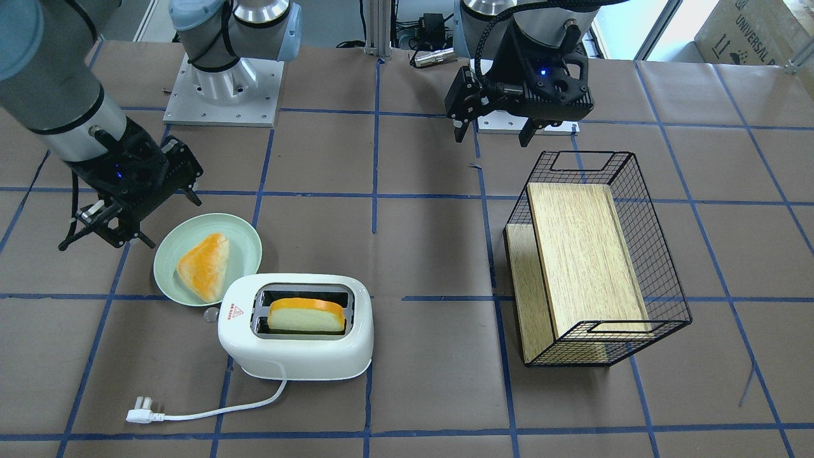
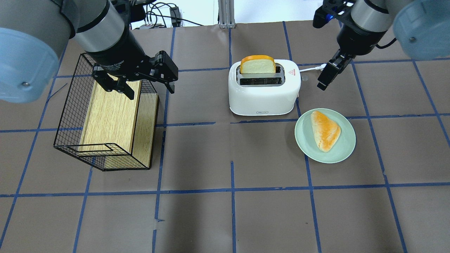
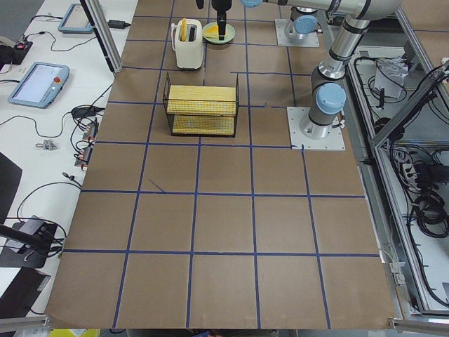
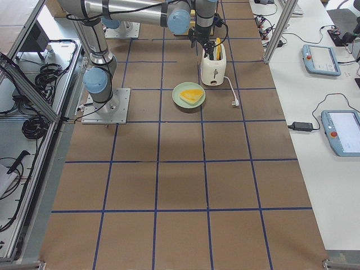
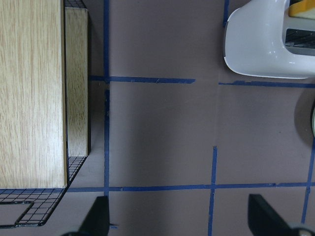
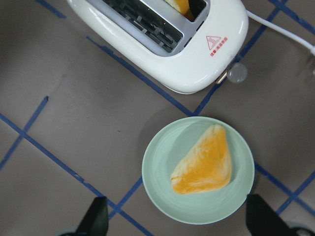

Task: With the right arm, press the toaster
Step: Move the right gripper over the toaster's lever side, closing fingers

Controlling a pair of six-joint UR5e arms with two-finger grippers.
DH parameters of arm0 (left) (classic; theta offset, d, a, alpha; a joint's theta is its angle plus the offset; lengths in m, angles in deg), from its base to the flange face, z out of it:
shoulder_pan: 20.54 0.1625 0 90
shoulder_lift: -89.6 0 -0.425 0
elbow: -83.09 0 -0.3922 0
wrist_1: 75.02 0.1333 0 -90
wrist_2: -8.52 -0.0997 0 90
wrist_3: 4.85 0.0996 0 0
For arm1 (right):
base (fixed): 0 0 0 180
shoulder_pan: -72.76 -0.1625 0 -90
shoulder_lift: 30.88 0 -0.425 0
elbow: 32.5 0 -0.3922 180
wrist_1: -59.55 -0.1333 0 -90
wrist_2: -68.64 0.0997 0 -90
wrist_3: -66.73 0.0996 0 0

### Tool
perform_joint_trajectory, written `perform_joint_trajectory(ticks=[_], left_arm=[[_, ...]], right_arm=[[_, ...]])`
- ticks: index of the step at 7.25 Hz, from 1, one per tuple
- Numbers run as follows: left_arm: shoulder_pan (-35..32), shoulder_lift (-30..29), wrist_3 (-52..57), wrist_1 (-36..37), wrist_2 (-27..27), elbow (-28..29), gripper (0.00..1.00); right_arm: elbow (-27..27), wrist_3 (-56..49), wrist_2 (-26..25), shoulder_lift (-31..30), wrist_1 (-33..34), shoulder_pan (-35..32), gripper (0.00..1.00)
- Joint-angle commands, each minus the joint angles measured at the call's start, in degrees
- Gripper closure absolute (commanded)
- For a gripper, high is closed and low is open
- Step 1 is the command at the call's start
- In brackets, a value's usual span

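Observation:
The glossy white toaster (image 1: 296, 346) stands on the table with a slice of bread (image 1: 305, 315) sticking up from one slot. It also shows in the overhead view (image 2: 263, 95) and the right wrist view (image 6: 197, 59). Its small lever knob (image 6: 237, 73) is on the end by the red triangle sticker. My right gripper (image 2: 325, 79) hovers open and empty beside that end, apart from the toaster; in the right wrist view its fingertips (image 6: 98, 216) frame the plate. My left gripper (image 2: 151, 91) is open and empty over the bare table beside the basket.
A pale green plate (image 2: 346, 151) with a triangular bread piece (image 2: 325, 130) lies next to the toaster. A black wire basket (image 2: 66, 116) with a wooden box inside lies on the robot's left side. The toaster's white cord and plug (image 1: 140, 416) lie on the table.

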Motion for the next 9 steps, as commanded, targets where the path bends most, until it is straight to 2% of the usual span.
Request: perform_joint_trajectory(ticks=[1, 2, 3, 5, 9], left_arm=[[0.0, 0.1, 0.0, 0.0, 0.0, 0.1, 0.0], [0.0, 0.0, 0.0, 0.0, 0.0, 0.0, 0.0], [0.0, 0.0, 0.0, 0.0, 0.0, 0.0, 0.0], [0.0, 0.1, 0.0, 0.0, 0.0, 0.0, 0.0], [0.0, 0.0, 0.0, 0.0, 0.0, 0.0, 0.0]], right_arm=[[0.0, -17.8, -4.3, 6.3, 12.5, 0.2, 0.82], [0.1, -19.6, -3.5, 9.9, 16.3, 0.0, 0.86], [0.1, -19.5, -3.6, 11.7, 17.0, -1.7, 0.9], [0.1, -17.2, -3.3, 12.3, 18.0, -4.6, 0.92], [0.9, -17.6, -2.6, 12.8, 16.9, -4.8, 0.92]])
